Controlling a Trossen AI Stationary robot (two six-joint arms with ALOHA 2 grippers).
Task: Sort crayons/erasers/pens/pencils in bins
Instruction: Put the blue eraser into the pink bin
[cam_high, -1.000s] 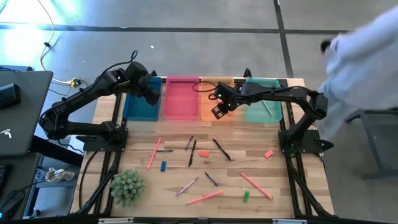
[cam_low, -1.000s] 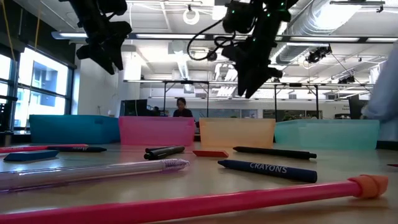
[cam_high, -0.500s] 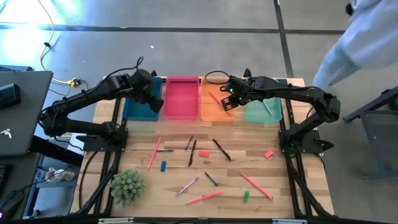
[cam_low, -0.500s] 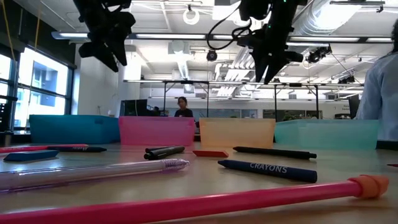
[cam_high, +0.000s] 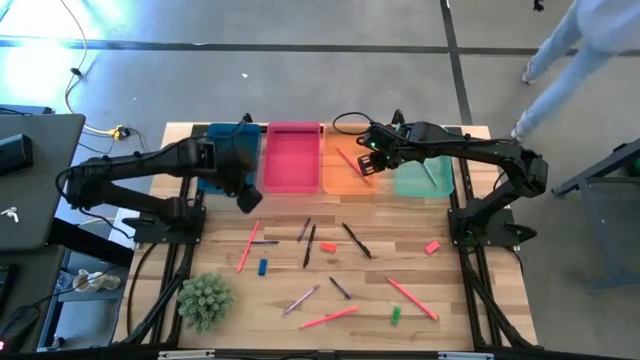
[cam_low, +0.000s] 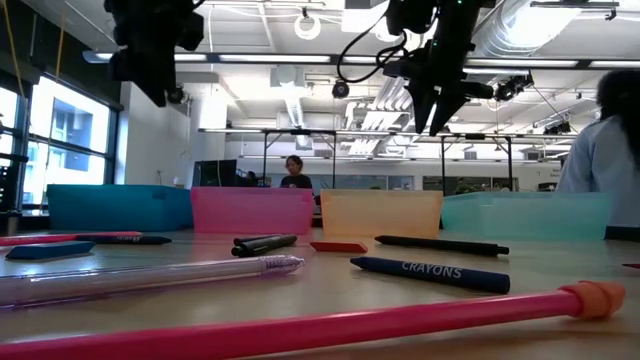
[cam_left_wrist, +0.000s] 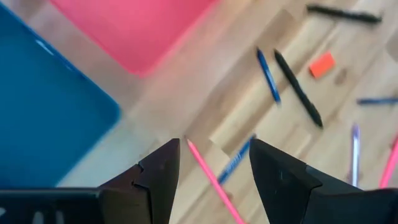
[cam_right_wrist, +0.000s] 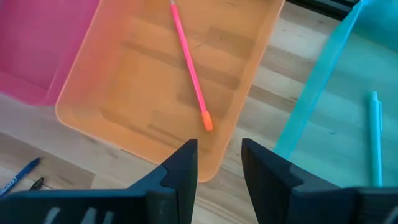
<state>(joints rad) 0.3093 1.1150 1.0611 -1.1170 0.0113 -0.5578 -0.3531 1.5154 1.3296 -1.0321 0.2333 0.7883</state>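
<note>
Four bins stand in a row at the far edge: blue (cam_high: 222, 170), pink (cam_high: 291, 158), orange (cam_high: 343, 172) and teal (cam_high: 425, 170). A pink pencil (cam_right_wrist: 189, 68) lies in the orange bin, and a pale pen (cam_right_wrist: 375, 137) lies in the teal one. My left gripper (cam_high: 248, 198) is open and empty, above the table just in front of the blue and pink bins. My right gripper (cam_high: 368, 163) is open and empty above the orange bin. Erasers lie on the table: red (cam_high: 328, 246), pink (cam_high: 432, 247), blue (cam_high: 263, 267) and green (cam_high: 396, 314).
Pencils, pens and crayons lie scattered over the table's middle and near part, among them a pink pencil (cam_high: 247, 245) and black pens (cam_high: 309, 245) (cam_high: 356, 240). A green plant (cam_high: 205, 300) stands at the near left. A person (cam_high: 580, 40) walks beyond the far right corner.
My left gripper has moved from over the blue bin toward the table's near edge, past the bins' front edge, staying open. My right gripper has risen above the orange bin and shifted slightly toward the right.
</note>
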